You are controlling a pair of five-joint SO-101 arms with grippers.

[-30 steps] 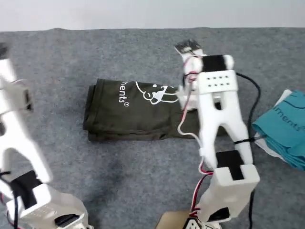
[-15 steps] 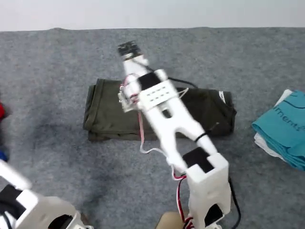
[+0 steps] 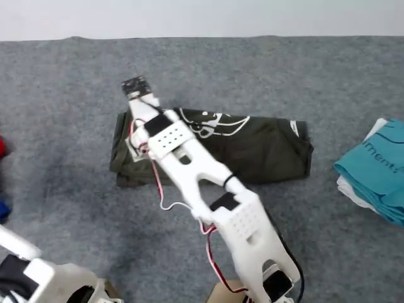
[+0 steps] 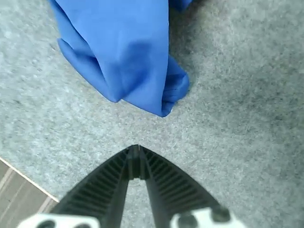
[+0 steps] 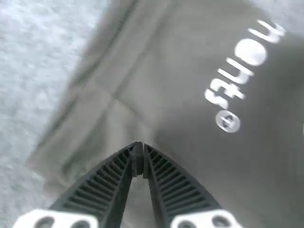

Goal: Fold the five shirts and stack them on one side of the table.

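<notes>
A dark olive shirt (image 3: 252, 148) with white print lies folded in a long strip across the middle of the table. My right arm (image 3: 189, 167) stretches from the front edge out over the shirt's left end. In the right wrist view, my right gripper (image 5: 137, 151) is shut just above the olive shirt (image 5: 199, 95), near its folded edge, with no cloth seen between the fingers. My left gripper (image 4: 136, 154) is shut over bare grey mat, a short way from a crumpled blue shirt (image 4: 128, 52).
A teal shirt (image 3: 379, 165) lies folded on a white one at the right edge. Bits of red cloth (image 3: 2, 148) and blue cloth (image 3: 3, 208) show at the left edge. The left arm's base (image 3: 44, 281) sits at the front left. Grey mat (image 3: 76, 82) covers the table.
My right arm has swung from the olive shirt's right end across to its left end. The left arm has pulled down and left, out of the high view's left side.
</notes>
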